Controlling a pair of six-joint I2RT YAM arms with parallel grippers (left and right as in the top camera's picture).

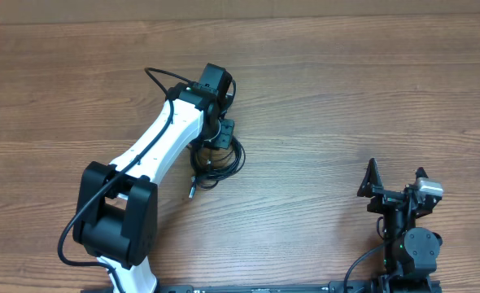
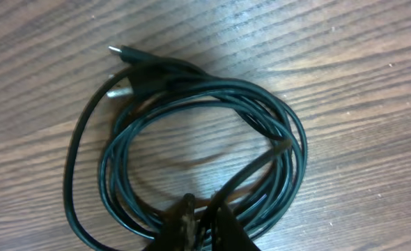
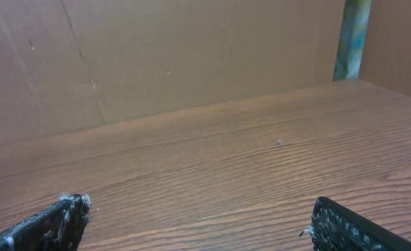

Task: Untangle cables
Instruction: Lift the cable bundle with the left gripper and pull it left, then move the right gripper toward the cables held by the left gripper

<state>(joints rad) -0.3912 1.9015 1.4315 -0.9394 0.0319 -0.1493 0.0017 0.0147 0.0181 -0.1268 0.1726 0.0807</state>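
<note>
The cables [image 1: 218,163] lie as one coiled bundle of thin black cords on the wooden table, just below my left gripper [image 1: 220,137]. In the left wrist view the coil [image 2: 191,104] fills the frame, with two small plugs [image 2: 122,54] at its upper left. My left gripper [image 2: 202,213] hovers over the near side of the coil, its fingers nearly closed around a strand of it. My right gripper [image 1: 394,181] is open and empty at the front right, far from the cables. Its fingers [image 3: 198,223] stand wide apart over bare wood.
The wooden table [image 1: 346,98] spreads on all sides of the coil. A brown cardboard wall [image 3: 157,56] stands behind the table in the right wrist view. A thick black wire [image 1: 160,81] runs along my white left arm.
</note>
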